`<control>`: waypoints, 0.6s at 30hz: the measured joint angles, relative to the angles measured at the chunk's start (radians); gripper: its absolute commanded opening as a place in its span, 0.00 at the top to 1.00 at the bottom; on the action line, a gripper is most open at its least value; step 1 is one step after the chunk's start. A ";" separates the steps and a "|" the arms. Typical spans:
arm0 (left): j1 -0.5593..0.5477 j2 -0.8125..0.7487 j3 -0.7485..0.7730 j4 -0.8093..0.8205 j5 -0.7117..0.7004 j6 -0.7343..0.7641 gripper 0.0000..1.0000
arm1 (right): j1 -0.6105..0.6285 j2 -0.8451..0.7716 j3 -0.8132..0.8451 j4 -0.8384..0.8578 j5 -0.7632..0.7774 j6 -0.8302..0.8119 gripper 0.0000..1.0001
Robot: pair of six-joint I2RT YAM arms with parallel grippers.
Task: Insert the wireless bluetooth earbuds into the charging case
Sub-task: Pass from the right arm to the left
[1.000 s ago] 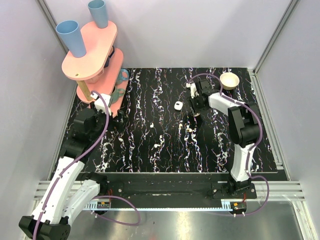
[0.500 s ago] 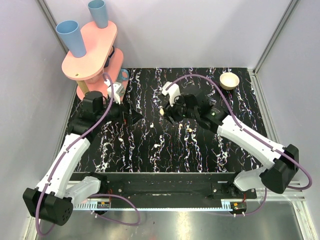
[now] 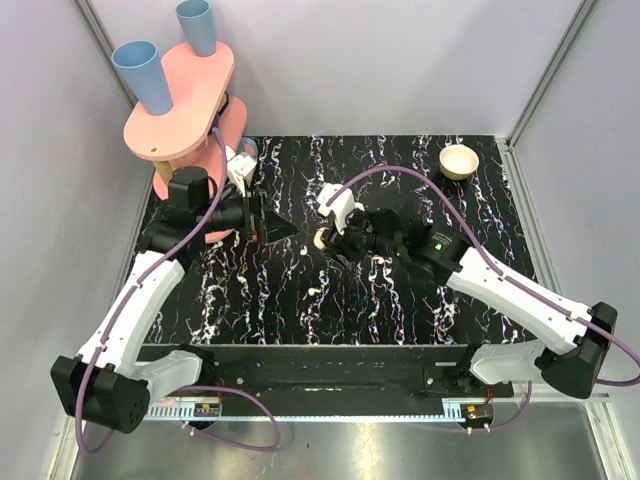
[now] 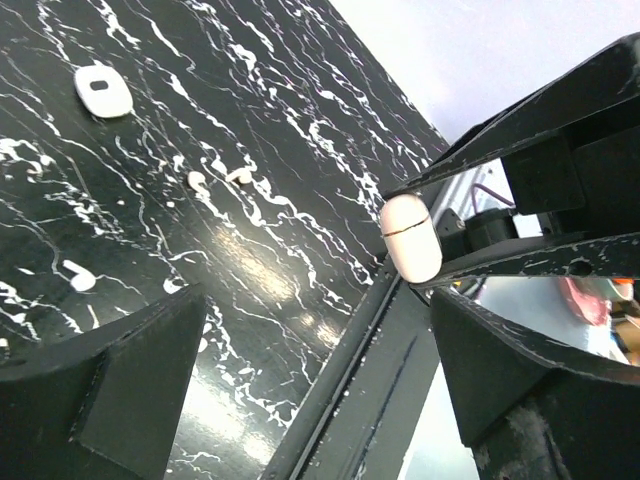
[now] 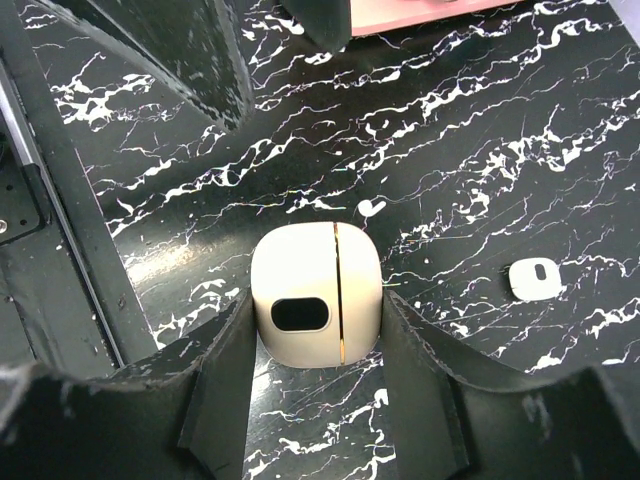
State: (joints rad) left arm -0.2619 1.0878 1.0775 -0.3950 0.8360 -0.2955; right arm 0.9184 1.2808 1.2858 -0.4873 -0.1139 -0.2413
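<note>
My right gripper [image 3: 327, 240] is shut on the cream charging case [image 5: 315, 295], a closed rounded-square case with a gold seam and a dark oval. Both fingers press its sides. It also shows in the top view [image 3: 320, 238] and the left wrist view [image 4: 410, 238]. Tiny white earbuds lie on the black marbled mat: one just beyond the case [image 5: 370, 207], seen from above [image 3: 304, 250], and two close together [image 4: 196, 180] [image 4: 240, 175]. My left gripper [image 3: 272, 230] is open and empty, a short way left of the case, with its fingers wide apart in its wrist view [image 4: 320, 400].
A flat white rounded-square piece with a dark centre [image 5: 538, 278] lies on the mat, also in the left wrist view [image 4: 103, 90]. A pink two-tier stand [image 3: 180, 100] with blue cups stands far left. A cream bowl [image 3: 459, 160] sits far right. A black rail [image 3: 330, 365] runs along the near edge.
My right arm has swung left across the mat, with the case now in its jaws. My left gripper has reached right toward the middle, and the two grippers are now close together.
</note>
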 measured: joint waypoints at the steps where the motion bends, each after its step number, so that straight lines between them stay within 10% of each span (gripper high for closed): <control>1: 0.000 0.007 -0.002 0.005 0.013 -0.009 0.01 | 0.000 -0.005 0.000 0.000 0.000 -0.002 0.89; 18: -0.072 0.060 -0.076 0.240 0.085 -0.248 0.09 | 0.023 -0.013 0.000 0.001 0.028 -0.025 0.89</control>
State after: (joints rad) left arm -0.3340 1.1473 1.0019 -0.1547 0.9211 -0.5434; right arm 0.9413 1.2682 1.2858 -0.4866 -0.0860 -0.2665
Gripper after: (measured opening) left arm 0.935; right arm 0.534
